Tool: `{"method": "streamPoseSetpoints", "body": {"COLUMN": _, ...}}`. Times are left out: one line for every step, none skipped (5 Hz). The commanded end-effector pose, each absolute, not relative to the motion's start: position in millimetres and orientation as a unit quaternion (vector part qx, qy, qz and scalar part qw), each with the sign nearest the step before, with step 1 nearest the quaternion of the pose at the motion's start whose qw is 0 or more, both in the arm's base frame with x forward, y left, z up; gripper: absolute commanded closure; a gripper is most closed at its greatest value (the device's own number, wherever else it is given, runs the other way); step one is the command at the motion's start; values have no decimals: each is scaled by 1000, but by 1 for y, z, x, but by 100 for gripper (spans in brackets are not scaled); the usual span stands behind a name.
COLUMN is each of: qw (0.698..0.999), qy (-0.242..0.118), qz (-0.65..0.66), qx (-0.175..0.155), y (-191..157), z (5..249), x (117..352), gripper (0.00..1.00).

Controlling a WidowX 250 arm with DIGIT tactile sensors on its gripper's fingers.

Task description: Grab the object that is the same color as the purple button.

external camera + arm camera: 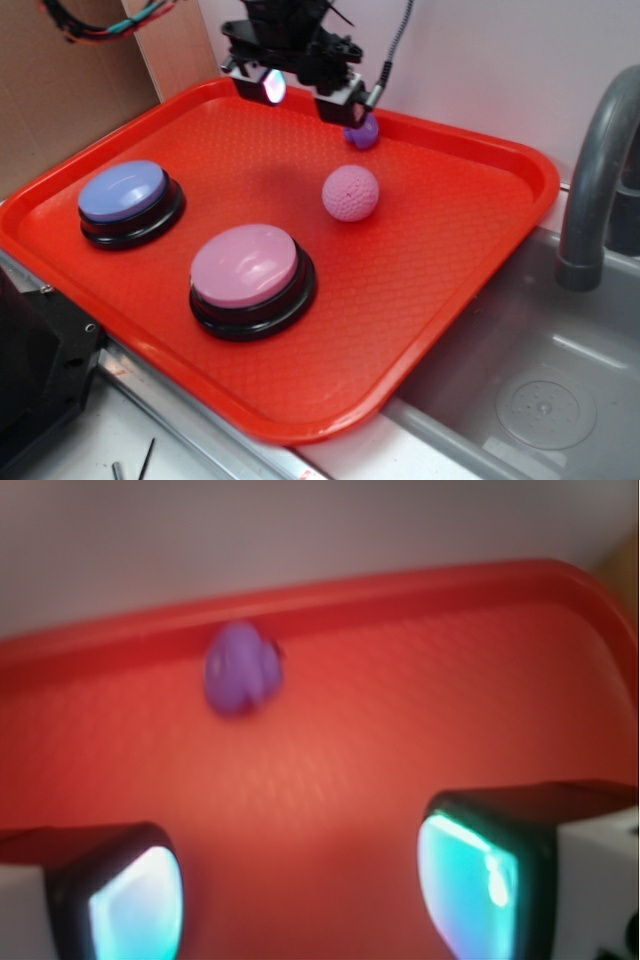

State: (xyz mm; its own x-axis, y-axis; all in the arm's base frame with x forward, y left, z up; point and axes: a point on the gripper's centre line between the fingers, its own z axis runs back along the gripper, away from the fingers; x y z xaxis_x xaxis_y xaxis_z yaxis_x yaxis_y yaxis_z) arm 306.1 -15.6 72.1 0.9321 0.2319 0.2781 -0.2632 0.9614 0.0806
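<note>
The object (pixel 363 133), a small glossy purple lump, lies on the red tray (pixel 450 250) close to its far rim. In the wrist view the object (pixel 241 668) sits ahead and left of centre, just before the rim. My gripper (pixel 306 92) hovers above the tray's far side, just left of the object, open with only bare tray between the fingers. Both glowing pads (pixel 135 905) frame empty tray in the wrist view, gripper (pixel 300 880). The purple button (pixel 126 195), bluish dome on a black base, stands at the tray's left.
A textured pink ball (pixel 351 193) rests mid-tray, near the object. A pink-domed button (pixel 246 270) stands at the tray's front. A grey sink (pixel 540 400) with a faucet (pixel 595 170) lies to the right. A wall runs behind the tray.
</note>
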Motion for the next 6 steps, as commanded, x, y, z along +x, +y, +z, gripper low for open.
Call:
{"method": "streamPoseSetpoints", "body": {"qw": 979, "qy": -140, "qz": 135, "qx": 64, "y": -3, "z": 62, "x": 345, "gripper": 0}}
{"method": "streamPoseSetpoints", "body": {"qw": 981, "qy": -127, "qz": 131, "qx": 68, "y": 2, "z": 49, "x": 354, "gripper": 0}}
{"method": "streamPoseSetpoints", "body": {"qw": 979, "qy": -121, "qz": 146, "qx": 73, "y": 2, "z": 42, "x": 357, "gripper": 0}}
{"method": "streamPoseSetpoints", "body": {"qw": 978, "qy": -118, "qz": 153, "qx": 73, "y": 4, "z": 36, "x": 361, "gripper": 62}}
{"method": "streamPoseSetpoints", "body": {"qw": 978, "qy": -117, "qz": 160, "qx": 72, "y": 4, "z": 39, "x": 358, "gripper": 100}}
{"method": "streamPoseSetpoints", "body": {"qw": 983, "qy": -75, "qz": 154, "qx": 72, "y": 7, "z": 55, "x": 345, "gripper": 100}}
